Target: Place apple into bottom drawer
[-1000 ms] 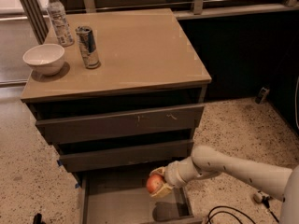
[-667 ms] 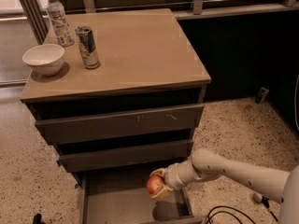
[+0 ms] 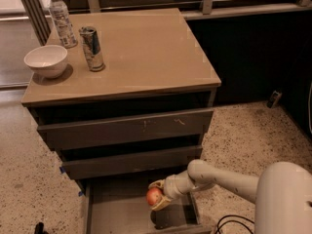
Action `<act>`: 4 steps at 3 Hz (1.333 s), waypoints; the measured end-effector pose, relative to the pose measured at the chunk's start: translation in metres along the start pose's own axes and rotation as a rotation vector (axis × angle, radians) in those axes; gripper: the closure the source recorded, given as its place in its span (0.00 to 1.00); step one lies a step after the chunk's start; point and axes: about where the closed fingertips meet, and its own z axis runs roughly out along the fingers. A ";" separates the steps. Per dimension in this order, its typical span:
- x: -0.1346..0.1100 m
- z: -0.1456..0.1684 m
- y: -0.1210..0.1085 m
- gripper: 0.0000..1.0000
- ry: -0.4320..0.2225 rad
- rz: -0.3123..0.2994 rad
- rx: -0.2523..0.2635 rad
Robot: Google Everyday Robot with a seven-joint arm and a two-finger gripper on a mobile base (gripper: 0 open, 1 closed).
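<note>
Grey-brown cabinet [image 3: 126, 130], its worktop [image 3: 146, 57] well above and behind the jaws, has the bottom drawer [image 3: 117, 213] pulled open directly beneath them, and the white arm [image 3: 224, 177] reaches in from the right, just below the middle drawer [image 3: 131, 162]. Closed on the apple [image 3: 154, 196], the jaws hold it at their left tip over the right side of the drawer's floor, apparently not yet touching it, so the release should need only a short drop straight down. Against a second ago, jaws and apple sit slightly lower and further left.
</note>
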 end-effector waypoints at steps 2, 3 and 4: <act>0.040 0.043 -0.024 1.00 0.011 0.044 -0.020; 0.063 0.057 -0.022 1.00 0.019 0.088 -0.024; 0.084 0.072 -0.021 1.00 0.027 0.138 -0.039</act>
